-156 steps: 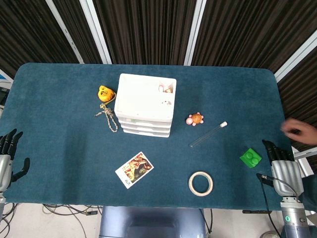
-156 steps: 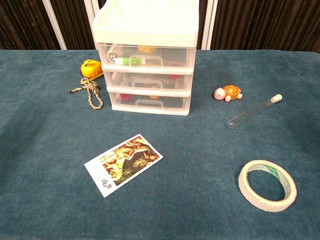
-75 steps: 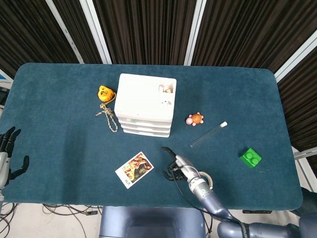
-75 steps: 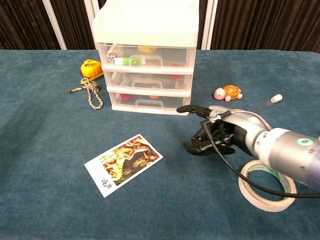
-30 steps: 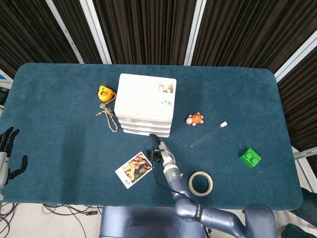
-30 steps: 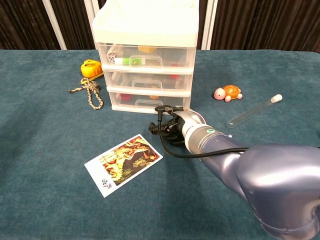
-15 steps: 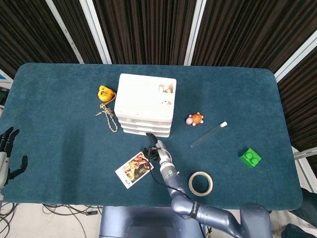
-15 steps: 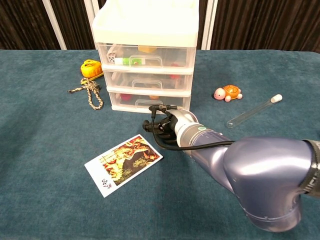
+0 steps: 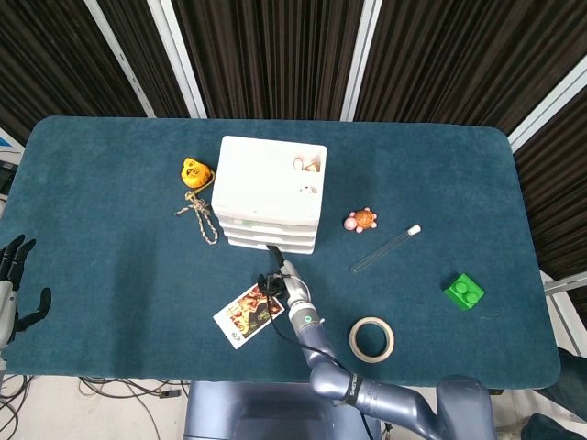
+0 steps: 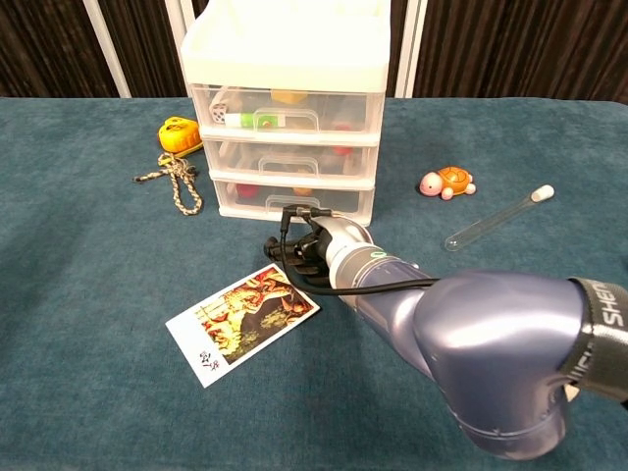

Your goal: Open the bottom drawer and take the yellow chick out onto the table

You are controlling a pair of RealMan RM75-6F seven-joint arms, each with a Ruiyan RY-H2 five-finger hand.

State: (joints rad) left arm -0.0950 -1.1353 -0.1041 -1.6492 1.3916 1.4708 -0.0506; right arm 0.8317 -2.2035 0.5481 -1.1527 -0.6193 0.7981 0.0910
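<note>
Closest to us in the chest view is our right arm, stretched forward with the right hand [image 10: 306, 250] low over the counter [image 10: 88, 392], just in front of the drawer unit [image 10: 287, 108]. Its fingers look curled in with nothing in them, though they're dark and bunched, so we wouldn't swear to the exact pose. Beside it lies the photo card [image 10: 242, 322], which it partly overlaps in the head view.

Just past the hand is the bottom drawer [image 10: 294, 199], which isn't pulled out yet. We'd guess it slides easily: thin clear plastic, light, a bit flexy. The place to take hold is the moulded handle [image 10: 295, 204] at the middle of its front, hooking fingertips under the lip and pulling straight towards us. The whole unit looks light enough to skid along on the cloth, so a slow pull seems wise.

The yellow chick we honestly can't pick out. Through the drawer front there are red and orange blobs, nothing clearly yellow, so presumably it sits further back. We'd expect a small, light toy that's easy to pinch round the body.

Further out, an orange toy [image 10: 181, 134] and a knotted rope [image 10: 177, 181] sit beside the unit.

Our left hand [image 9: 13, 284] is parked at the counter's far-left edge, fingers spread, holding nothing.
</note>
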